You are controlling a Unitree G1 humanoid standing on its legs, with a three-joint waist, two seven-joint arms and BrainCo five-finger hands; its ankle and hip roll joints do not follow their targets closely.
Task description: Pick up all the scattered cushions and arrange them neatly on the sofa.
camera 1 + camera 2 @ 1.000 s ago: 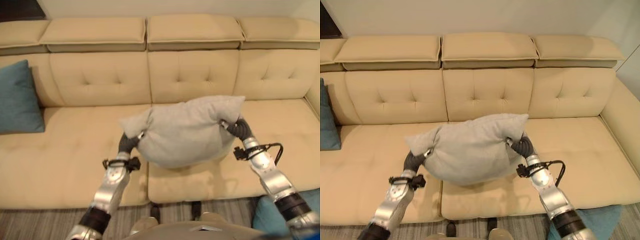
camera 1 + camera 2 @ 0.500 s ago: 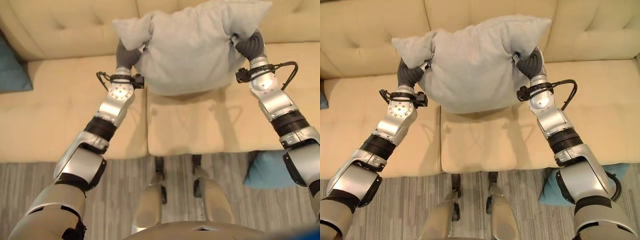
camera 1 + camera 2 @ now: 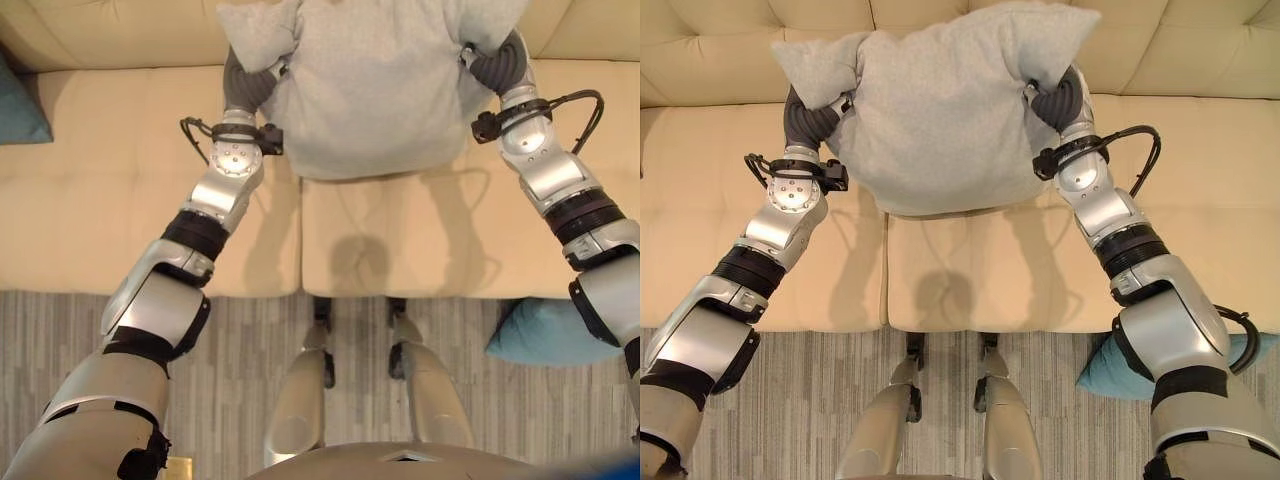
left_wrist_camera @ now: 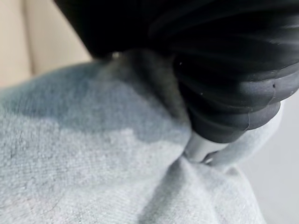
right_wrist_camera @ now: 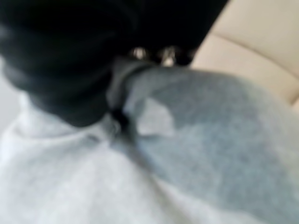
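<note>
Beige tufted sofa (image 3: 1200, 150) spans the background; no writing is legible. Both hands, left hand (image 3: 808, 118) and right hand (image 3: 1060, 100), clamp the soft, plump grey cushion (image 3: 940, 110) by its side edges, above the seat. Teal cushion (image 3: 1110, 372) lies on striped floor (image 3: 800, 400).

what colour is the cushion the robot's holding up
Light grey cushion, plain, clearest in the right eye view.

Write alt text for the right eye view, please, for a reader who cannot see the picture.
Both robot hands, left and right, hold a grey cushion by its two sides, raised above the seat of a beige sofa. A blue cushion lies on the striped floor by the sofa's front, beside the right arm.
</note>
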